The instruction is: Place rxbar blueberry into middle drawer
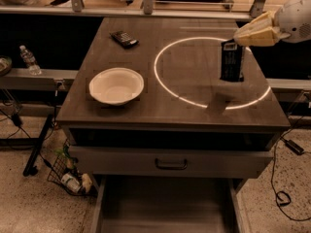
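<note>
Nearest us, the middle drawer (165, 210) sits pulled out and bare, under the drawer front (121, 161). Up on the counter (146, 115), a white bowl (116, 85) sits left. To its right the rxbar blueberry (232, 60) hangs upright, clear of the surface, pinched at its top end by the gripper (237, 38). That thin hold worries us: on the swing down, the bar could twist loose or clip the counter edge. Farthest back lies a black bar (124, 38).

The table (192, 64) bears a white bowl (116, 85) and black bar (124, 38); jaws above its right.
</note>
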Controlling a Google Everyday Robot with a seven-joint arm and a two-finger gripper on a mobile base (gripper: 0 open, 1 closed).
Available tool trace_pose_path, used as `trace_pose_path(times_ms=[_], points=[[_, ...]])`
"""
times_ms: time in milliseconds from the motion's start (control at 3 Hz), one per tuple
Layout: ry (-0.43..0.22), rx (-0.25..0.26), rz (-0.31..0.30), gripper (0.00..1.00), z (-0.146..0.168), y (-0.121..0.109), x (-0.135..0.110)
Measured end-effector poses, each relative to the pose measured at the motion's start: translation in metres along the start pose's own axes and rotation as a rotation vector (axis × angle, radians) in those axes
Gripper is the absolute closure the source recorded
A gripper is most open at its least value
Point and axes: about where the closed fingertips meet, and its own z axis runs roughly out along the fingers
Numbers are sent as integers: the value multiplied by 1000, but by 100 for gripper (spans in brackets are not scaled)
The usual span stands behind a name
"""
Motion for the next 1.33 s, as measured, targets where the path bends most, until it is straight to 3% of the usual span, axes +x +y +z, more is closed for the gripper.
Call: trace_pose_path(times_ms=[333,667,1000,1333], points=[[0,-23,-5,100,-3,11,-2],[-15,-51,-4,100,-28,48,-12],[-28,-66,32,100,-57,101,-18],[-19,-78,104,100,-80,168,-13]])
